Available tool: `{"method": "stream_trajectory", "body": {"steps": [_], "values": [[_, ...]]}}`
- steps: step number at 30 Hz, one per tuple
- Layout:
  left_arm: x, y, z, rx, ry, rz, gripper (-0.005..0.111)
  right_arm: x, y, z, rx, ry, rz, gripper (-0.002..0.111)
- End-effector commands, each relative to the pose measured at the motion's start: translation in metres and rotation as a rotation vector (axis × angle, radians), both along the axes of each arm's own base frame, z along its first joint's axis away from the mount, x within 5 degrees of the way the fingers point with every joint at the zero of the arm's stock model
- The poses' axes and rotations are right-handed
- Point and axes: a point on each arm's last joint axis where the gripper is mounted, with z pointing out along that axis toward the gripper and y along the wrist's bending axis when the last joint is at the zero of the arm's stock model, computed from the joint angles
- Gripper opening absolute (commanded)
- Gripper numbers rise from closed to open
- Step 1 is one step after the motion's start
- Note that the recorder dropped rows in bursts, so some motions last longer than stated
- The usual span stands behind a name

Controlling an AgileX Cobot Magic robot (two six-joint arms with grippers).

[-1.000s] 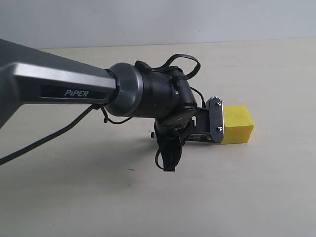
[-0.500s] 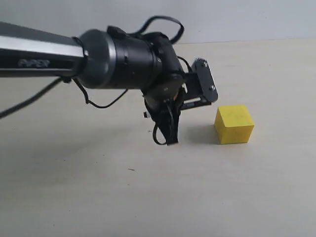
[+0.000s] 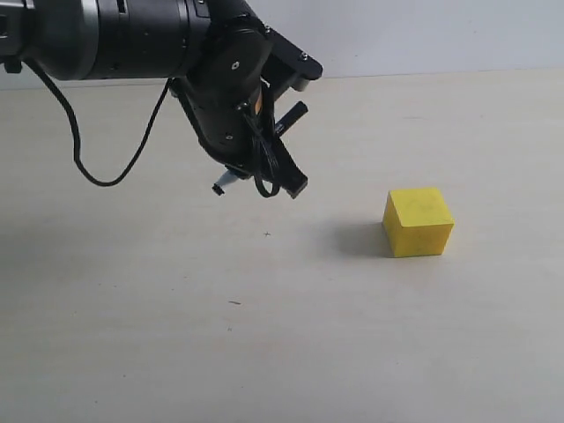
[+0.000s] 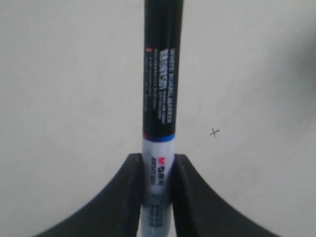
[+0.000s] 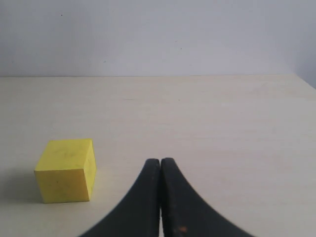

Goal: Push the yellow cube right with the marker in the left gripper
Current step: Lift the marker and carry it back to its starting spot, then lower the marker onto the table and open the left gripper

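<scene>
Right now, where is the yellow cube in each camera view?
Exterior: cube on the table, right of centre.
Left wrist: not in it; it shows the gripped marker.
Right wrist: cube beside the shut right gripper, not touching.
Shared landmark: table edge against the wall, exterior and right wrist.

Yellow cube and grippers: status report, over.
Left gripper shut on marker, in the air left of yellow cube, not touching. Right gripper shut, empty. Nothing between marker and cube.
</scene>
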Motion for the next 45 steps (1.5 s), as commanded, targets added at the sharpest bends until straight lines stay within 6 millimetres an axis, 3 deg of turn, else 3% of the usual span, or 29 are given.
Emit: {"method": "stream_trajectory", "body": {"steps": [1,9,17,30,45], "values": [[-0.003,0.000,0.003,-0.103,0.047,0.183,0.000,0.000,-0.001,0.000,-0.009,-0.012,-0.007,0.000],[-0.001,-0.003,0.002,-0.178,0.042,0.252,0.000,0.000,-0.001,0.000,-0.009,-0.012,-0.007,0.000],[0.011,0.012,-0.002,-0.295,0.145,0.528,0.000,0.000,-0.001,0.000,-0.009,-0.012,-0.007,0.000],[0.020,-0.003,-0.073,-0.280,0.399,0.690,0.000,0.000,-0.001,0.000,-0.009,-0.012,-0.007,0.000],[0.020,-0.004,-0.105,-0.234,0.441,0.728,0.000,0.000,-0.001,0.000,-0.009,-0.012,-0.007,0.000]]}}
